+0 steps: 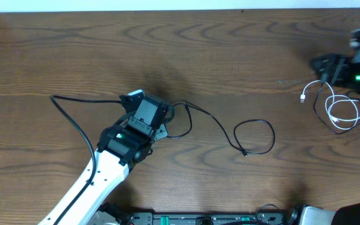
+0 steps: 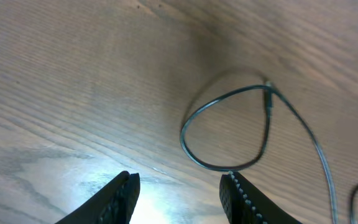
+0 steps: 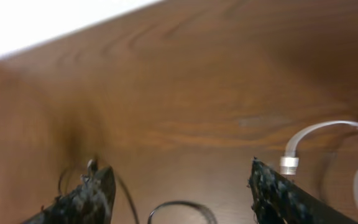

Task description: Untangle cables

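From above, the left gripper (image 1: 161, 122) sits over one end of the black cable (image 1: 255, 136), which loops at mid-table. The white cable (image 1: 342, 112) lies coiled beside the right gripper (image 1: 327, 65). The left wrist view shows its fingers (image 2: 123, 193) spread and empty, with a small black loop just ahead. The blurred right wrist view shows its fingers (image 3: 278, 193) spread too, the white plug just beside one.
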### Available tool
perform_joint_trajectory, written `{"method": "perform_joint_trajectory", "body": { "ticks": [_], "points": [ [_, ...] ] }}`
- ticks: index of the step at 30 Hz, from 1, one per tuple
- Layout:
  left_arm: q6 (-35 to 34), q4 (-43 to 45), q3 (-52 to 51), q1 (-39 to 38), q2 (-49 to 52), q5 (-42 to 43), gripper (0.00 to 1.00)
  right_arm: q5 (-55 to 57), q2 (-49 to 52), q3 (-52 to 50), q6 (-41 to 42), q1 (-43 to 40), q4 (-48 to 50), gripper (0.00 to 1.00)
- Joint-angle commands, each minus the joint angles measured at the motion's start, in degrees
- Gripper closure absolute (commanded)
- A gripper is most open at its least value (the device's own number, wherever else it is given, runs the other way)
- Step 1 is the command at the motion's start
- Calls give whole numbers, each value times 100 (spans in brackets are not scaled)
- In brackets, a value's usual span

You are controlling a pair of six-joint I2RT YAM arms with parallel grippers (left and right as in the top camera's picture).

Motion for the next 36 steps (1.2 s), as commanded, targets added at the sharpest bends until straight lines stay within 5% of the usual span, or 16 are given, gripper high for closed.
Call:
{"method": "perform_joint_trajectory", "body": {
  "ticks": [1,8,14,20,25,27,29,36],
  "points": [
    [245,-81,24,28,116,-341,53,621,116,-125,-647,691,-448,30],
    [243,-348,22,28,118,-520,53,1193,787,-437,-162,1963,-1665,34],
    [243,-350,22,28,118,-516,53,3021,1152,-1394,2717,2638,-1596,28],
    [243,-350,22,28,118,-498,53,2894,1021,-2820,4151,2920,-380,24],
    [240,-348,22,28,118,-474,53,2402,1021,-3556,4485,2920,765,38],
    [240,-348,22,28,118,-474,53,2291,1021,-3626,4483,2920,1019,61],
    [240,-348,22,28,118,-474,53,2234,992,-3622,4395,2918,1257,95],
    [240,-350,22,28,118,-472,53,1867,461,-3003,3283,2559,1727,99]
  ]
}}
